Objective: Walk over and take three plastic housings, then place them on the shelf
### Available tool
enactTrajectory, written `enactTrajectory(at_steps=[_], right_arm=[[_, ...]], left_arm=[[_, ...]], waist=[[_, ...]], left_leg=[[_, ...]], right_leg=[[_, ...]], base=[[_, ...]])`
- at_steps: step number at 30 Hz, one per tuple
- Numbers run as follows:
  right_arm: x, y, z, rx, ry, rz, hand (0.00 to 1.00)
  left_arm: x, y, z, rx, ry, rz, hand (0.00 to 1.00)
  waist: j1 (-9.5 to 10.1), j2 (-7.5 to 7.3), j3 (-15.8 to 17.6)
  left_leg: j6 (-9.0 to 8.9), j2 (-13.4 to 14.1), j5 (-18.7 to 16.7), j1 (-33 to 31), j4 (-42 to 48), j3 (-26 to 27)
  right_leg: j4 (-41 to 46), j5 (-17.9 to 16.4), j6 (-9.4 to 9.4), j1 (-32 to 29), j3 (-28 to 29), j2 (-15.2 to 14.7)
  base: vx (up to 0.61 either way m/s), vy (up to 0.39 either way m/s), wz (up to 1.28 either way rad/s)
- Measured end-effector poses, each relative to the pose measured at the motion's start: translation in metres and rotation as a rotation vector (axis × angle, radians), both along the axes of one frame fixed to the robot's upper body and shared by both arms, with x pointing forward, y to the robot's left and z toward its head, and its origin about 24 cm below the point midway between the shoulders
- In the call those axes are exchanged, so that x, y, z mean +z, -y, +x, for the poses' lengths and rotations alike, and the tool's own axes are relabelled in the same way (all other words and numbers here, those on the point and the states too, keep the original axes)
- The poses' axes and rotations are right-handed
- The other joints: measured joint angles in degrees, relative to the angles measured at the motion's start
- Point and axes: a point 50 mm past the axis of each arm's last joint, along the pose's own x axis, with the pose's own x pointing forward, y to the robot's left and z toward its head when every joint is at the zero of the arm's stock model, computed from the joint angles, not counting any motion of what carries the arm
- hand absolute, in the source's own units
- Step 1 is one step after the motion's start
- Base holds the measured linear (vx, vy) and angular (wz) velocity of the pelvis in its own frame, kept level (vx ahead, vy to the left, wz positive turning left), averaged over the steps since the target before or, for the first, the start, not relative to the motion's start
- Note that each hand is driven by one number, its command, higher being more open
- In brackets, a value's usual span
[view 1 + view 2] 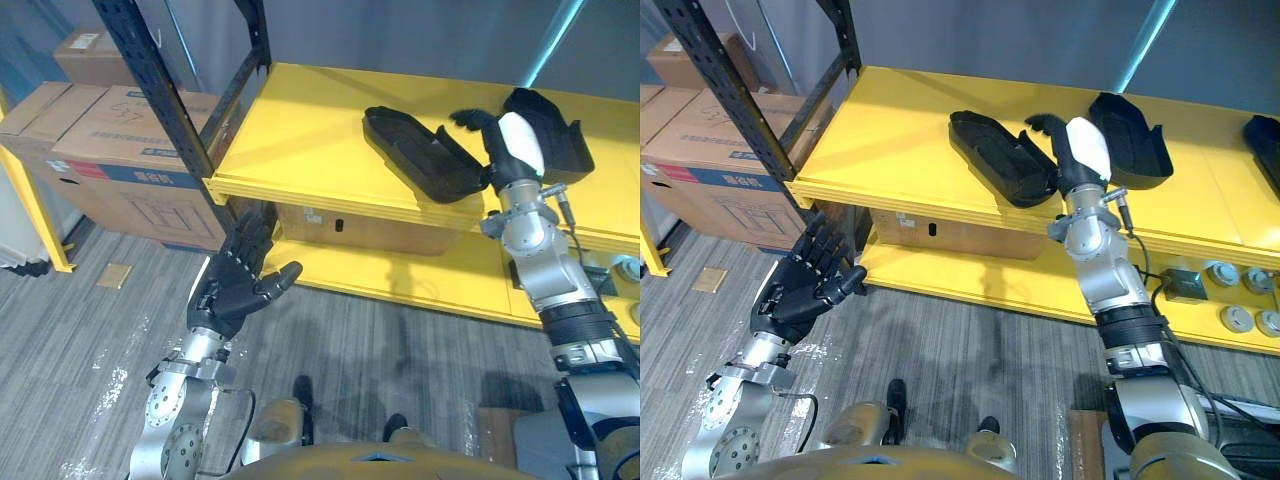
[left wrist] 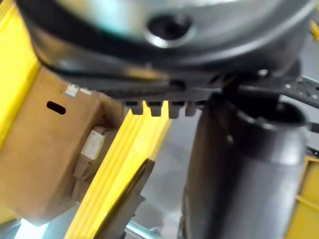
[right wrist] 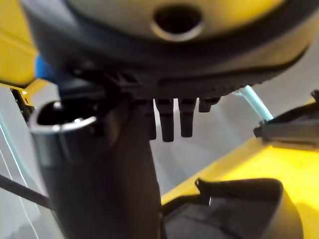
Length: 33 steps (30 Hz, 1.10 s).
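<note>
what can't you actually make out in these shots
- Third housing, right eye view: cut off by the right edge.
- Whether the right hand touches the nearest housing: the hand's own back covers the contact in both eye views.
- Round parts on the lower shelf, right eye view: too small to identify.
- Cardboard box under the top shelf: its top is hidden by that shelf's board.

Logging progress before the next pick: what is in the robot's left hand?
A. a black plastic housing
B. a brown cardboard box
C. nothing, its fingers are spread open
C: the left hand is spread open with nothing in it, out in front of the yellow metal shelf.
</note>
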Motion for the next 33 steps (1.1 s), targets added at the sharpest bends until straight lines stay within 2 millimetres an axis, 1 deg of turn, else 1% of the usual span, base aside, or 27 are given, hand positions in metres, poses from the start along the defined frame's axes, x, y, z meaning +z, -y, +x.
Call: enactTrajectory(at_steps=[1,2,4,6,8,9,11,13,15,17,19,21,22,24,26,29,33], right_arm=[[0.01,0.003,-0.003,-0.001,0.052,-0.01,1.0],[0.012,0.003,-0.004,-0.001,0.061,-0.011,1.0],[0.022,0.006,-0.008,-0.027,0.184,-0.007,1.0],[0.028,0.007,-0.011,-0.043,0.265,-0.004,1.0],[0.039,0.006,-0.017,-0.056,0.394,-0.01,1.0],[0.042,0.005,-0.018,-0.053,0.42,-0.007,1.0],[0.054,0.001,-0.024,-0.006,0.499,0.001,1.0],[0.064,-0.004,-0.03,0.055,0.525,-0.016,1.0],[0.075,-0.009,-0.036,0.141,0.497,-0.06,1.0],[0.076,-0.008,-0.043,0.206,0.427,-0.079,1.0],[0.065,-0.005,-0.048,0.24,0.309,-0.134,1.0],[0.042,0.003,-0.051,0.257,0.109,-0.21,1.0],[0.036,0.005,-0.052,0.255,0.062,-0.231,1.0],[0.017,0.012,-0.051,0.26,-0.093,-0.269,1.0],[0.012,0.018,-0.05,0.25,-0.169,-0.293,1.0],[0.015,0.028,-0.05,0.23,-0.239,-0.342,1.0],[0.019,0.033,-0.049,0.238,-0.302,-0.384,1.0]], left_arm=[[0.001,0.0,0.0,0.001,0.003,-0.011,1.0],[0.001,0.0,0.0,0.002,0.003,-0.018,1.0],[0.003,0.0,0.003,0.004,0.015,-0.025,1.0],[0.004,0.002,0.005,-0.001,0.023,-0.026,1.0],[0.004,0.004,0.006,-0.01,0.023,-0.03,1.0],[0.004,0.005,0.005,-0.011,0.021,-0.031,1.0],[0.004,0.005,0.006,-0.008,0.017,-0.034,1.0],[0.004,0.005,0.005,-0.006,0.016,-0.033,1.0],[0.004,0.002,0.005,-0.003,0.015,-0.025,1.0],[0.005,-0.001,0.005,-0.006,0.014,-0.006,1.0],[0.004,-0.006,0.003,0.004,0.007,0.012,1.0],[0.005,-0.013,0.001,0.029,0.004,0.018,1.0],[0.005,-0.014,0.001,0.032,0.005,0.019,1.0],[0.004,-0.015,0.0,0.029,0.0,0.03,1.0],[0.005,-0.016,0.001,0.023,0.0,0.042,1.0],[0.005,-0.017,0.001,0.023,0.0,0.045,1.0],[0.005,-0.017,0.0,0.025,-0.002,0.045,1.0]], waist=[[-0.15,-0.03,0.0],[-0.19,-0.03,0.0],[-0.34,-0.05,0.0],[-0.43,-0.06,0.0],[-0.42,-0.08,0.0],[-0.39,-0.08,0.0],[-0.45,-0.18,-0.2],[-0.94,-0.19,-0.2],[-1.59,-0.21,-0.2],[-1.66,-0.38,-0.3],[-1.72,-0.8,-0.7],[-2.21,-1.4,-1.2],[-2.37,-1.47,-1.2],[-3.45,-1.48,-1.2],[-3.52,-1.54,-1.2],[-3.37,-1.64,-1.2],[-3.32,-1.72,-1.3]], left_leg=[[0.06,0.0,0.3,0.8,-1.0,0.6],[0.08,-0.1,0.4,1.0,-1.2,0.7],[0.12,-0.1,0.8,1.8,-2.5,1.3],[0.17,-0.2,1.0,1.9,-2.9,1.3],[0.17,-0.3,1.5,2.3,-3.8,1.4],[0.16,-0.3,1.5,2.4,-4.0,1.4],[0.28,-0.4,1.7,2.9,-4.6,1.4],[0.39,-0.4,1.8,2.9,-4.6,1.4],[0.55,-0.4,1.9,3.0,-4.7,1.4],[0.54,-0.5,2.0,3.6,-5.2,1.7],[0.4,-0.5,2.3,4.8,-6.6,2.2],[0.0,-0.7,2.8,5.2,-8.4,2.6],[0.0,-0.8,3.1,5.3,-8.9,2.7],[0.06,-1.1,4.3,6.0,-11.3,2.9],[0.09,-1.1,4.7,6.5,-12.1,3.3],[0.13,-1.1,4.7,6.5,-12.1,3.6],[0.5,-1.1,5.0,6.7,-12.1,3.8]], right_leg=[[0.0,0.0,-0.01,0.0,0.5,0.0],[-0.1,0.0,-0.01,0.0,0.5,0.0],[-0.1,0.0,-0.03,0.0,0.9,0.0],[-0.2,0.0,-0.04,0.0,0.9,0.1],[-0.4,0.0,-0.03,0.0,0.7,0.1],[-0.5,0.0,-0.03,0.1,0.8,0.1],[-0.8,0.0,-0.03,0.5,0.6,0.1],[-0.9,0.0,-0.03,0.6,0.6,0.1],[-0.9,0.0,-0.03,0.6,0.6,0.1],[-0.9,0.0,-0.03,0.8,0.8,0.1],[-0.9,0.0,-0.04,1.0,1.3,0.1],[-0.9,-0.1,-0.04,0.4,1.8,0.1],[-0.8,-0.1,-0.04,0.1,1.9,0.0],[-0.8,-0.1,0.02,-0.4,2.0,-0.1],[-0.8,0.0,0.09,-0.7,2.6,0.0],[-0.8,0.0,0.15,-0.8,3.0,0.0],[-0.8,0.0,0.15,-0.7,3.3,0.0]], base=[[0.03,-0.006,-0.12],[0.03,0.001,-0.19],[0.02,0.004,-0.12],[0.01,0.002,-0.02],[0.01,0.003,0.02],[0.0,0.0,0.0],[0.03,0.006,0.01],[0.02,0.002,0.02],[0.0,0.0,0.0],[0.02,0.011,-0.07],[0.02,0.012,-0.15],[0.01,0.016,-0.11],[-0.01,0.019,-0.05],[-0.01,0.022,-0.05],[0.0,0.02,-0.11],[0.01,0.011,-0.05],[0.01,0.002,-0.02]])
